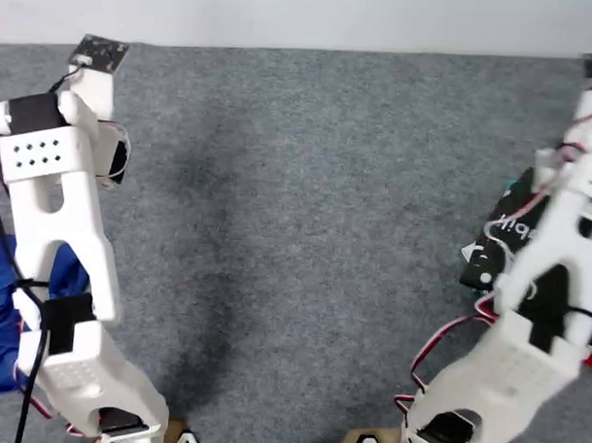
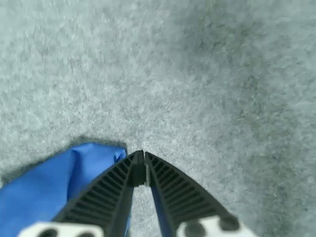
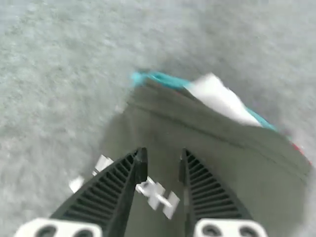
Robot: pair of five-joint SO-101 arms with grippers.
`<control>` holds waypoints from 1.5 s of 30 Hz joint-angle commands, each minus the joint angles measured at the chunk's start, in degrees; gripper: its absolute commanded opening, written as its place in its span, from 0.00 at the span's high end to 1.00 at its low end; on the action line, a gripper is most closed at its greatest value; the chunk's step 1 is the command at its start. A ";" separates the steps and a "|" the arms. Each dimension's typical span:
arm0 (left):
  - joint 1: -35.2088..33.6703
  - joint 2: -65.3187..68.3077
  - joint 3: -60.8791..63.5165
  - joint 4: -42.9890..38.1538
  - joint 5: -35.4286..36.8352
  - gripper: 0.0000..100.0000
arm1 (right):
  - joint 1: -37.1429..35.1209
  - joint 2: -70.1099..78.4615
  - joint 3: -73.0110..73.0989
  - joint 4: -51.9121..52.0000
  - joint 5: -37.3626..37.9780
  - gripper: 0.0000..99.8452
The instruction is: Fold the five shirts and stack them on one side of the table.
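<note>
Left end effector [image 2: 143, 160]: fingers pressed together above the gray table [image 2: 197, 74], just beside the blue shirt [image 2: 44, 190]. Right end effector [image 3: 162, 158]: fingers spread over the dark shirt [image 3: 222, 148] at the table's right edge.

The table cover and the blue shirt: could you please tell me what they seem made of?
Table cover: likely grey felt or short-pile carpet, matte, given its fuzzy, speckled nap. Blue shirt: thin, smooth cloth, fibre unclear; it lies in soft folds.
</note>
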 commanded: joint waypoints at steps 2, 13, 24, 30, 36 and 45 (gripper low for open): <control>1.93 -4.66 -0.13 1.14 -0.44 0.99 | 7.08 -5.14 -3.16 3.47 6.24 0.89; 1.67 -5.10 0.04 1.23 -0.44 0.99 | 9.80 12.97 -3.87 -9.63 8.35 0.89; 1.41 -10.55 0.22 1.23 -0.44 0.99 | 5.58 5.49 -15.47 6.64 8.18 0.89; -1.23 -13.80 0.66 1.32 -0.44 0.99 | -0.04 0.66 -15.47 17.89 8.18 0.89; -8.00 -19.25 9.80 1.32 -1.23 0.99 | -5.67 -4.79 -12.22 22.90 8.18 0.89; -20.66 -29.10 23.16 1.32 -14.95 0.92 | -6.99 -18.07 8.35 22.90 8.26 0.89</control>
